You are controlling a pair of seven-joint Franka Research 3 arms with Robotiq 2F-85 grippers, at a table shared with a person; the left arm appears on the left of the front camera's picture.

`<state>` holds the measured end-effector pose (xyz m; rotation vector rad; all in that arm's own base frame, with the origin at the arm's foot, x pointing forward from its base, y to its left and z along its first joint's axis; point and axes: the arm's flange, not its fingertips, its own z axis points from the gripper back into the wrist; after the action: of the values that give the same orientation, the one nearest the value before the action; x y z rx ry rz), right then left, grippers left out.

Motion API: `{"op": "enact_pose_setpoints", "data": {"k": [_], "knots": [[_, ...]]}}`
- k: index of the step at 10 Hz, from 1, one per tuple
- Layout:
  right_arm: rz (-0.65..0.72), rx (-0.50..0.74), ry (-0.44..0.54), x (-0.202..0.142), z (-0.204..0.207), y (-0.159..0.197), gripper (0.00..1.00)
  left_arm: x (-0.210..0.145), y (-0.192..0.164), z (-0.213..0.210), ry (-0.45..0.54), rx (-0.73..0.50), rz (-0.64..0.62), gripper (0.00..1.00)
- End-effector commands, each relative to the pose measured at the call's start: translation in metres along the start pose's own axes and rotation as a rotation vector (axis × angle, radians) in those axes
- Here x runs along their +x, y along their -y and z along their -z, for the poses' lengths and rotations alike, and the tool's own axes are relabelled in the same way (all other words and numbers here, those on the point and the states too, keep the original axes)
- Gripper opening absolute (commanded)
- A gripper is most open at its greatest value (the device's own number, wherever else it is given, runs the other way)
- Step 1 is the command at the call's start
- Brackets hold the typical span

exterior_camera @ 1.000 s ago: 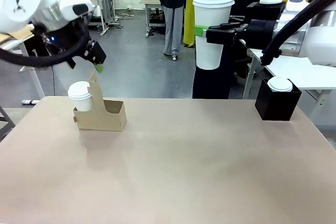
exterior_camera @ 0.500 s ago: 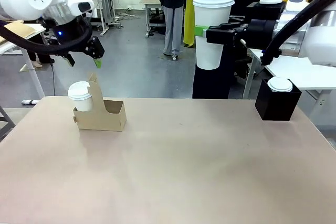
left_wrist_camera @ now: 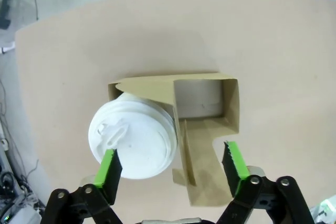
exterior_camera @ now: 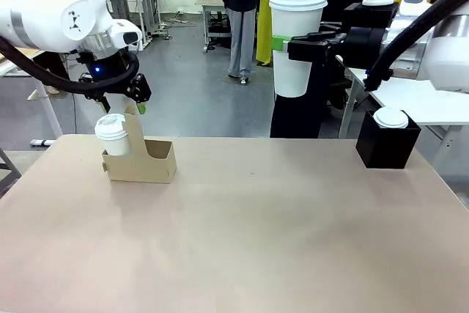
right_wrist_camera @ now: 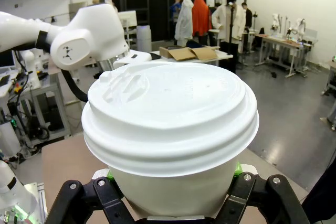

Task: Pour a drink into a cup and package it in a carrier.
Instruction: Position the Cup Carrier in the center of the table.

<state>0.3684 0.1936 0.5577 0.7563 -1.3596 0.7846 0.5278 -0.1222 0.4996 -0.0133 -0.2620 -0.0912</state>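
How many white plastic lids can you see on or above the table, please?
3: one on the cup gripped high by the right fingers, one on the short cup in the carrier, one atop the black box.

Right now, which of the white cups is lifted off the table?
The tall cup clamped in the right gripper; the short cup sits in the cardboard carrier, and a white lid tops the black box.

Short cup (exterior_camera: 112, 135) base inside carrier (exterior_camera: 155, 168), cup (right_wrist_camera: 169, 113) contents lidded
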Motion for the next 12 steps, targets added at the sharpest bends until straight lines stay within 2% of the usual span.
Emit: {"op": "enact_pose_setpoints", "data": {"k": [1, 2, 3, 5, 6, 7, 10, 11, 12], "knots": [[0.016, -0.006, 0.026, 0.0035, 0.0041, -0.0010, 0.81, 0.0079, 0.0086, -0.0008, 0.027, 0.033, -0.028, 0.40], [0.016, -0.006, 0.026, 0.0035, 0.0041, -0.0010, 0.81, 0.0099, 0.0109, 0.0004, 0.025, 0.032, -0.023, 0.12], [0.016, -0.006, 0.026, 0.0035, 0.0041, -0.0010, 0.81, 0.0107, 0.0135, 0.0025, 0.020, 0.026, -0.022, 0.00], [0.016, -0.006, 0.026, 0.0035, 0.0041, -0.0010, 0.81, 0.0122, 0.0136, 0.0030, 0.024, 0.025, -0.020, 0.00], [0.016, -0.006, 0.026, 0.0035, 0.0041, -0.0010, 0.81, 0.0120, 0.0139, 0.0026, 0.027, 0.025, -0.021, 0.04], [0.016, -0.006, 0.026, 0.0035, 0.0041, -0.0010, 0.81, 0.0116, 0.0140, 0.0021, 0.025, 0.027, -0.023, 0.00], [0.016, -0.006, 0.026, 0.0035, 0.0041, -0.0010, 0.81, 0.0095, 0.0150, 0.0032, 0.003, 0.023, -0.019, 0.00], [0.016, -0.006, 0.026, 0.0035, 0.0041, -0.0010, 0.81, 0.0095, 0.0147, 0.0029, -0.008, 0.025, -0.077, 0.00], [0.016, -0.006, 0.026, 0.0035, 0.0041, -0.0010, 0.81, 0.0075, 0.0128, 0.0038, 0.012, 0.003, -0.002, 0.00]]}}
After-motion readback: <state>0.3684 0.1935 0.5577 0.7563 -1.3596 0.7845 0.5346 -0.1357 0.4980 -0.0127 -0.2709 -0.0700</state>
